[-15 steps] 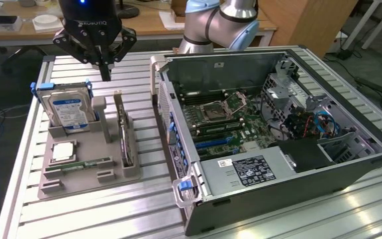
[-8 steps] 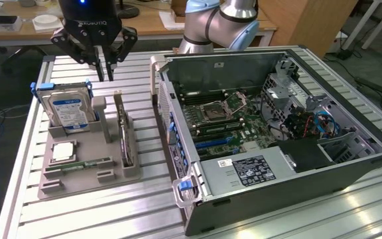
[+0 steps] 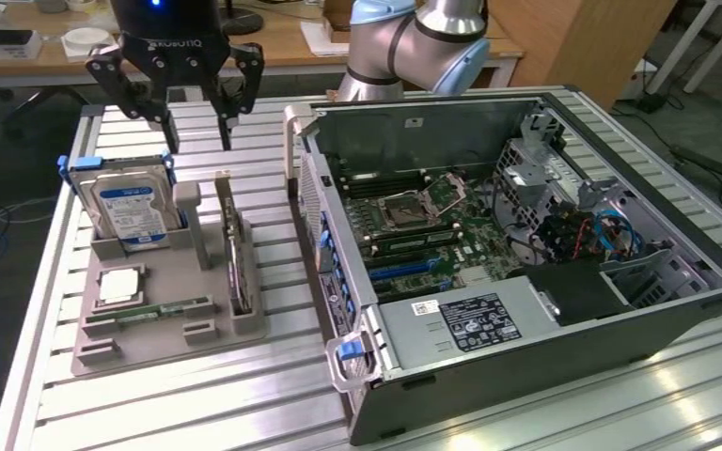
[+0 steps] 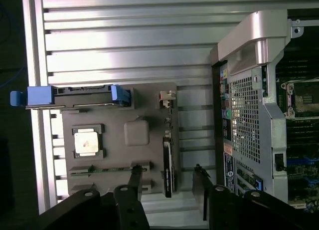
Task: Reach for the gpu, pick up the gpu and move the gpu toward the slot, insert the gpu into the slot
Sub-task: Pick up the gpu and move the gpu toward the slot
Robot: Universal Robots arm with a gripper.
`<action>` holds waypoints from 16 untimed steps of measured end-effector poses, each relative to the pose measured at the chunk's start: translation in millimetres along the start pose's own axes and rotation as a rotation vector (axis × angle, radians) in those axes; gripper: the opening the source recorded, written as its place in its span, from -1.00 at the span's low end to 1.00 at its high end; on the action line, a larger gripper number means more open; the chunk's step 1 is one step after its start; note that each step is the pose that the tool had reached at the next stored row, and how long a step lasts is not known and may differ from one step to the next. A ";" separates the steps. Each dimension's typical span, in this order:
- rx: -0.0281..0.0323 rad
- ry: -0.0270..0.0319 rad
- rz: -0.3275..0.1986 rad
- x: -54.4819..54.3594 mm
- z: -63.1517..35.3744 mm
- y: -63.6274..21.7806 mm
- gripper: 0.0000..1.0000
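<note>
my black gripper (image 3: 198, 141) hangs open and empty above the thin dark-green gpu card (image 3: 233, 254), long edge between the fingers (image 3: 226, 127).

Light comes from above, even and fairly bright. The ribbed aluminium table (image 3: 675, 395) throws white glare patches beside the open black computer case (image 3: 612, 310). In wrist view the slats and the silver case handle (image 4: 254, 35) blow out, and my end effector (image 4: 167, 169) reads near-black.
</note>
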State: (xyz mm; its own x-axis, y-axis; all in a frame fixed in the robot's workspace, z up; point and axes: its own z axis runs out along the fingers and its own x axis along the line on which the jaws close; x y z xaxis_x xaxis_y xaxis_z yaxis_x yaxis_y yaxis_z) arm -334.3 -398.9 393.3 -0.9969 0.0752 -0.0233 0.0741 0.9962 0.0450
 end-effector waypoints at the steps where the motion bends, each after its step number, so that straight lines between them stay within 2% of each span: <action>1: -0.0001 -0.0001 0.000 0.0 0.0 0.0 0.05; 2: 0.0000 -0.0001 0.000 0.0 0.0 0.0 0.18; 6: -0.0006 0.0012 -0.030 0.1 2.1 -0.7 0.18; 11: -0.0011 0.0027 -0.058 0.3 10.9 -2.0 0.18; 16: -0.0013 0.0028 -0.062 0.5 20.0 -2.5 0.18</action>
State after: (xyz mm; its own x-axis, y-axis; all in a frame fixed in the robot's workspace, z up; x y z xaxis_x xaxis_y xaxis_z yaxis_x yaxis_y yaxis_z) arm -334.4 -400.5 373.2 -0.9996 0.0137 -0.0232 0.0127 0.9989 0.0448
